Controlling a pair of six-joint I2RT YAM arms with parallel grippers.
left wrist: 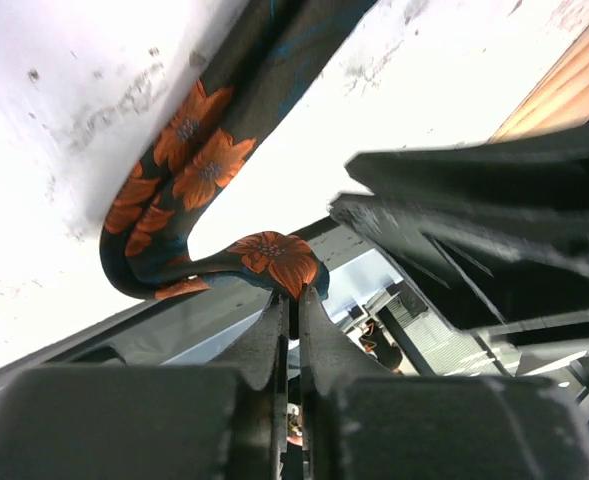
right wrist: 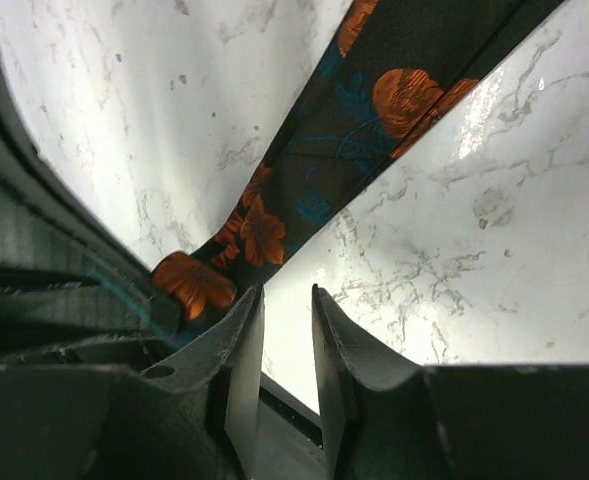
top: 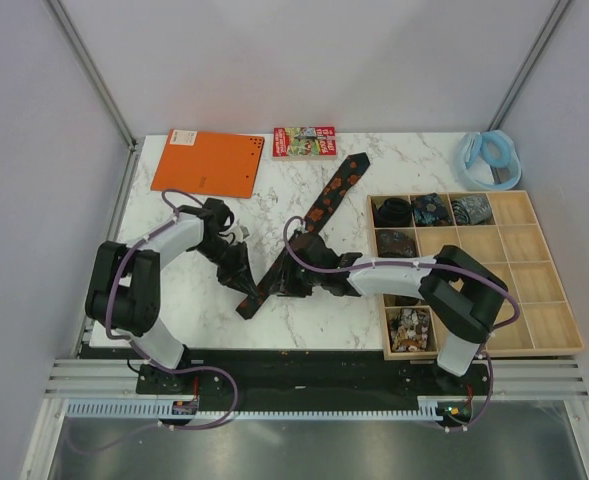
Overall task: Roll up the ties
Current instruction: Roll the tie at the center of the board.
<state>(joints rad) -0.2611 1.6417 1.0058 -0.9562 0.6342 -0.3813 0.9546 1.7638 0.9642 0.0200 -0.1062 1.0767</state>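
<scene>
Tie: we see the black flowered tie [top: 326, 205] lying diagonally across the marble table [top: 404, 160], its near end curled up off the surface | Left gripper [left wrist: 294, 297]: clenched on that curled end | Right gripper [right wrist: 286, 300]: fingers parted, grasping nothing, tie just beside 1 finger | 3 coiled ties [top: 431, 208] sit in the wooden tray's [top: 539, 245] back row.

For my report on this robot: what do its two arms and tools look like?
The left arm and the right arm each have black joints and a white middle link, with a thin purple cable running along it. The left tool and the right tool each have two flat black fingers.
</scene>
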